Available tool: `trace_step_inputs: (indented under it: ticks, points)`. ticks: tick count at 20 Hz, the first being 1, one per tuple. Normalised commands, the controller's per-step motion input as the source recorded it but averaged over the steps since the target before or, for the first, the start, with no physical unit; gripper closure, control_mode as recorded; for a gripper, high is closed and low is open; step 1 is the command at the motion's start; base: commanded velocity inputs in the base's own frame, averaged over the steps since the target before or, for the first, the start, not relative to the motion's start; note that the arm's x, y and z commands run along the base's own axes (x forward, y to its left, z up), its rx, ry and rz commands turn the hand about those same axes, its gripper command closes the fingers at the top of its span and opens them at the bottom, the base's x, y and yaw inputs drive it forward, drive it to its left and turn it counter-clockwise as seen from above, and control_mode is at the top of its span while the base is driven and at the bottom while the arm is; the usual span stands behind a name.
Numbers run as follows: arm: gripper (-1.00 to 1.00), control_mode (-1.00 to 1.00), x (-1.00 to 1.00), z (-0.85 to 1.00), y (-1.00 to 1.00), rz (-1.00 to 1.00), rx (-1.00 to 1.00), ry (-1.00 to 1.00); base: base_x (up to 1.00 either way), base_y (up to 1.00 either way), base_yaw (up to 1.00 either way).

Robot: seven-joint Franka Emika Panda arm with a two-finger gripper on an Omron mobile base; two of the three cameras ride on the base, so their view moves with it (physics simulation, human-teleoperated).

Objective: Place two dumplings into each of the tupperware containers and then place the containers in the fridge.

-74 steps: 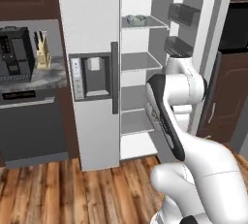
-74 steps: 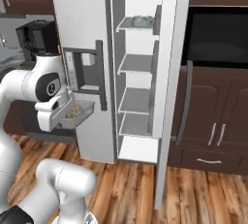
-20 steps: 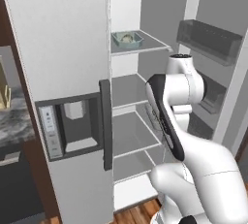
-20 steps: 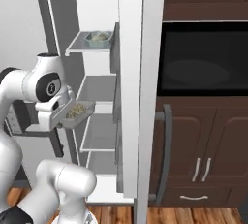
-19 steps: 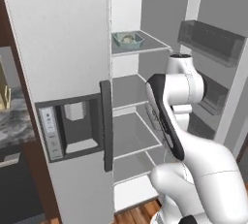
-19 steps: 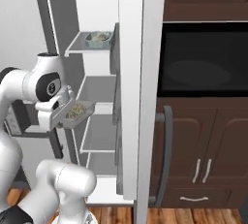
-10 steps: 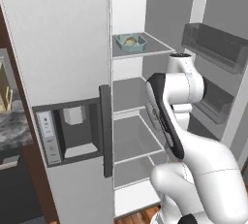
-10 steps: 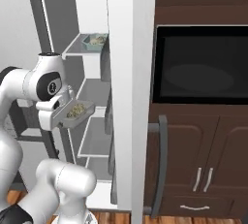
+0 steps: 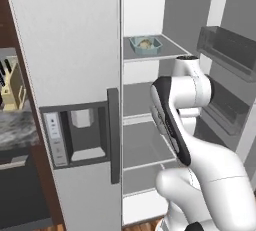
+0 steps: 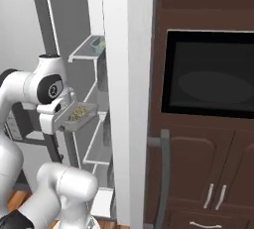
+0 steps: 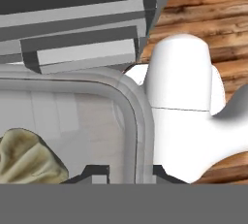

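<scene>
The clear tray [image 10: 79, 114] with dumplings [image 10: 76, 113] in it sits level in front of the open fridge [image 9: 150, 95], just outside the shelves. The gripper [image 11: 130, 172] is clamped on its rim, so the shelves lie straight ahead. The teal tray [image 9: 145, 45] is already on the top shelf.

Base has closed in on the open fridge [image 9: 75, 50]; its shelves loom larger. Clear container [image 10: 79, 115] now sits nearer the shelves.
</scene>
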Motion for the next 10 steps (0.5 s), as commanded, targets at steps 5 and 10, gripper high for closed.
trace_step_inputs:
  ticks: [5, 10]
  points:
    - [1.0, 1.0, 0.0, 0.0, 0.0, 0.0, 0.0, 0.0, 0.56, -0.48, 0.19]
    - [1.0, 1.0, 0.0, 0.0, 0.0, 0.0, 0.0, 0.0, 0.63, -0.33, 0.14]
